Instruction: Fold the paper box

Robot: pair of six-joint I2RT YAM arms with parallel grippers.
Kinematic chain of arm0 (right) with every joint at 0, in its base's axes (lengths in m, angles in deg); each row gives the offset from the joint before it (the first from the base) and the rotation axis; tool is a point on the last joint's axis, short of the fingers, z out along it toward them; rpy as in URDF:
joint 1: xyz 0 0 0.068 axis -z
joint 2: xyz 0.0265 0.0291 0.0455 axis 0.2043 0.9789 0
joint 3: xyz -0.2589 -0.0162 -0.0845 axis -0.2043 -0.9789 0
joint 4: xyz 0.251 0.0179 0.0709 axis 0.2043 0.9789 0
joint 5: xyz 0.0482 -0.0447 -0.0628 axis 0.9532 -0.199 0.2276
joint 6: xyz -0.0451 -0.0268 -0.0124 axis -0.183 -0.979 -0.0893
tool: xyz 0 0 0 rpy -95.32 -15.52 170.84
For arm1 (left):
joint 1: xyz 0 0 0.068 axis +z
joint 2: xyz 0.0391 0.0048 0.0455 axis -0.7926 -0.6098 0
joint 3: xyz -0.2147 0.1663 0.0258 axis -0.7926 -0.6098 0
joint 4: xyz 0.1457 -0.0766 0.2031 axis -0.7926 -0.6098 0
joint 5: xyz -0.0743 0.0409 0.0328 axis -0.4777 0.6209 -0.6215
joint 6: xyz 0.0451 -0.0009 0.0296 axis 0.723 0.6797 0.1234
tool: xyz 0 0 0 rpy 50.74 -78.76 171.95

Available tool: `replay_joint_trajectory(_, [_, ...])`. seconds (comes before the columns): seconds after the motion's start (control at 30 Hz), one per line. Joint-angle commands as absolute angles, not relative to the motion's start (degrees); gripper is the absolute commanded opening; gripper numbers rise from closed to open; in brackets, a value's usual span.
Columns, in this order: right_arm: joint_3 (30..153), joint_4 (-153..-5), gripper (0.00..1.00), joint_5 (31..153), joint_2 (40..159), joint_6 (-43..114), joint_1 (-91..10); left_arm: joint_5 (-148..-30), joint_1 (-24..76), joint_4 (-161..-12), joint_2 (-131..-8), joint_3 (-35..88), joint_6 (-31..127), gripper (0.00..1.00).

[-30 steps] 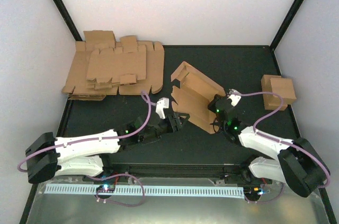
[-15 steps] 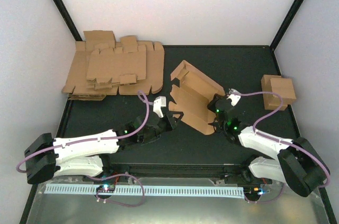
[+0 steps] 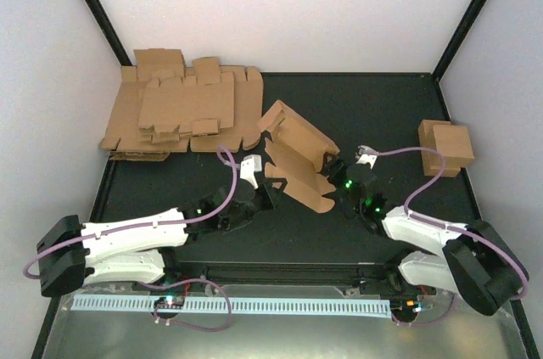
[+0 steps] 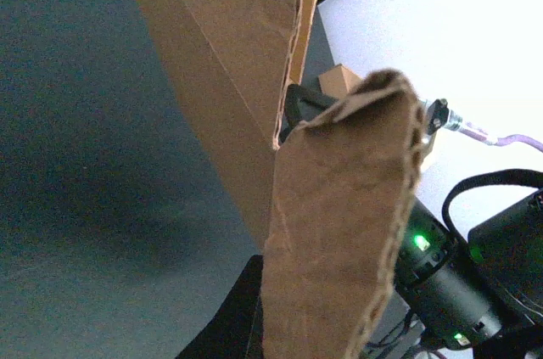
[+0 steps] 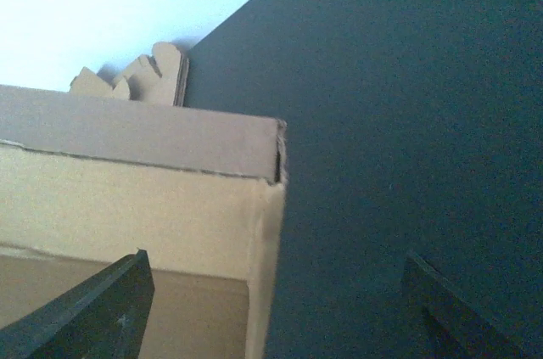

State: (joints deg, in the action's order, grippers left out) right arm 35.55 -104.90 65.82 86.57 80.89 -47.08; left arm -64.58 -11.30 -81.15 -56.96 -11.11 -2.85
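The paper box (image 3: 297, 158) is a half-formed brown cardboard blank with raised walls, standing on the black table between my two arms. My left gripper (image 3: 271, 184) is shut on a flap at the box's left end. In the left wrist view that flap (image 4: 339, 232) fills the middle and hides the jaws, apart from one dark finger (image 4: 225, 316). My right gripper (image 3: 333, 172) is open at the box's right end. In the right wrist view its fingers (image 5: 93, 308) stand wide apart, with a corner of the box (image 5: 170, 198) between them, untouched.
A pile of flat cardboard blanks (image 3: 182, 109) lies at the back left, its edge also showing in the right wrist view (image 5: 144, 79). A folded box (image 3: 446, 145) sits by the right wall. White walls close off the table on three sides.
My left gripper has shut on the box's left flap. My right gripper has let go and opened. The box has shifted left and turned a little.
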Motion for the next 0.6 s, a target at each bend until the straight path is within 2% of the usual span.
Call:
replay_joint_trajectory(0.0, [33.0, -107.5, 0.87, 74.1, 83.8, 79.5, -47.4, -60.9, -11.3, -83.8, -54.7, -10.2, -0.4, 0.02])
replay_joint_trajectory(0.2, [29.9, -102.6, 1.0, 86.6, 75.9, 74.1, -47.4, -60.8, -10.1, -93.4, -51.3, -8.2, 2.3, 0.02])
replay_joint_trajectory(0.4, [30.1, -88.2, 0.99, 91.4, 61.2, 66.5, -47.3, -67.8, -6.3, -100.7, -47.1, -6.6, 5.1, 0.01])
replay_joint_trajectory(0.57, [33.2, -79.9, 1.0, 93.3, 55.8, 62.0, -47.3, -73.6, -4.8, -107.4, -45.7, -3.5, 8.3, 0.02])
